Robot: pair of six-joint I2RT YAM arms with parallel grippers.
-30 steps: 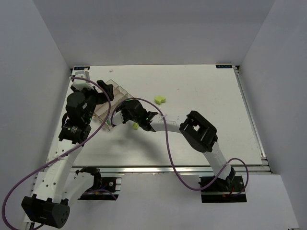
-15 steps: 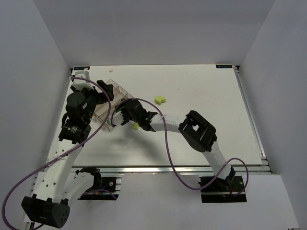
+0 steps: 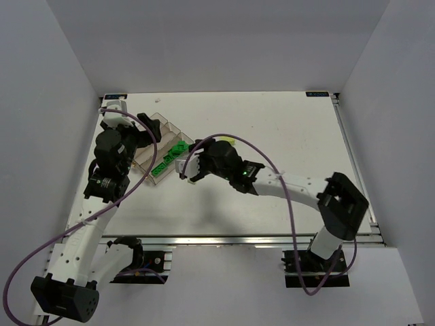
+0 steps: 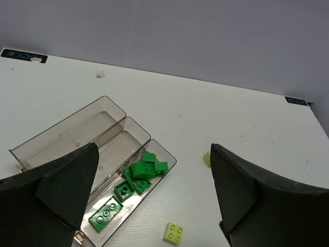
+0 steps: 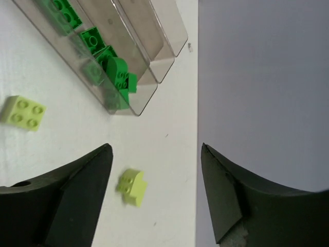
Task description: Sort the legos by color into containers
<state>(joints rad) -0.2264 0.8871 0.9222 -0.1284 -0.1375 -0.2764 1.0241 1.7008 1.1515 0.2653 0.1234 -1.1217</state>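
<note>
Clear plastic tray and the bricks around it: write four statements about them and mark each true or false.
1. Every green studded brick lies in one outer compartment of the clear smoky plastic tray. True.
2. The tray's other two compartments hold orange bricks. False: no brick shows in either of them.
3. Two pale lime studded bricks lie on the white table outside the tray, a flat one and a chunkier one. True.
4. The right gripper is clamped on a lime brick. False: its jaws stand wide apart with nothing between them, and the chunkier lime brick lies on the table below.
</note>
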